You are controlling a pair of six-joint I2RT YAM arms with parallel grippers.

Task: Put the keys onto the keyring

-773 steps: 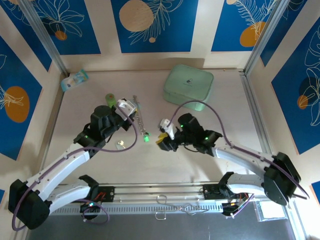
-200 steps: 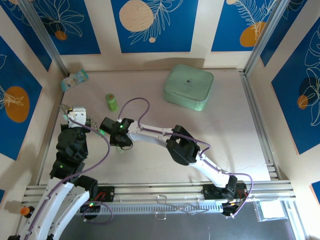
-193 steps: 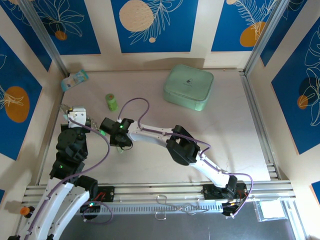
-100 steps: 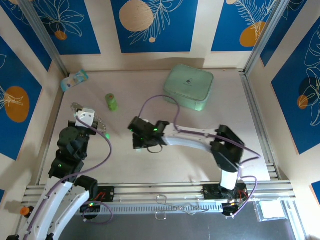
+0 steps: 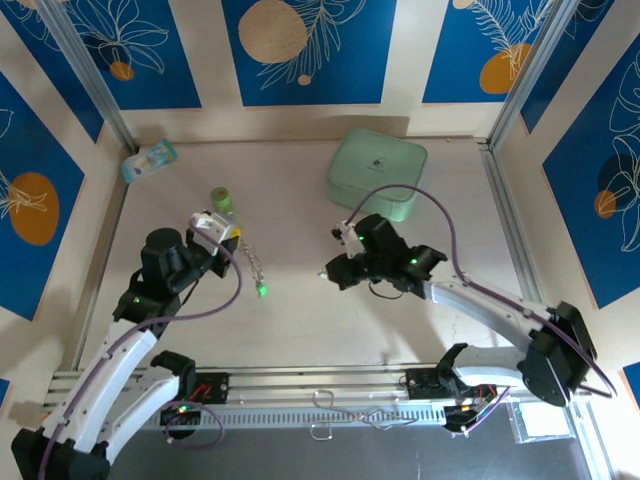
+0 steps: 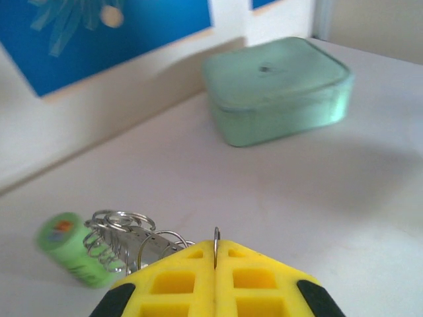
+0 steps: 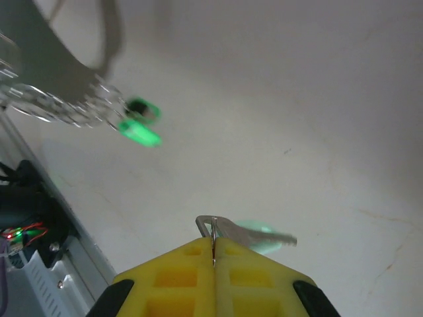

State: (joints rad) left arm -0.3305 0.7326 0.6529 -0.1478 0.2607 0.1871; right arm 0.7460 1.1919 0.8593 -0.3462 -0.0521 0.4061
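Observation:
My left gripper [image 5: 230, 232] is shut on the keyring [image 5: 250, 262], a silvery chain-like loop that hangs edge-on toward the table's middle. A key with a glowing green head [image 5: 263, 290] dangles at its low end. In the left wrist view the yellow fingertips [image 6: 198, 261] pinch the thin wire of the keyring [image 6: 215, 238], with a cluster of small rings [image 6: 122, 228] to the left. My right gripper [image 5: 333, 272] is right of the loop and apart from it, shut on a silver key [image 7: 262, 235] with a pale green head, pinched by its small ring. The keyring [image 7: 66, 109] and its green key [image 7: 140, 129] show blurred ahead.
An upright green cylinder [image 5: 222, 200] stands just behind the left gripper. A mint-green rounded case [image 5: 377, 172] sits at the back, behind the right gripper. A small packet [image 5: 150, 160] lies in the far left corner. A metal rail [image 5: 330, 380] runs along the near edge.
The right gripper has pulled back to the right, away from the left arm. The left gripper has moved right and toward the middle, carrying the keyring.

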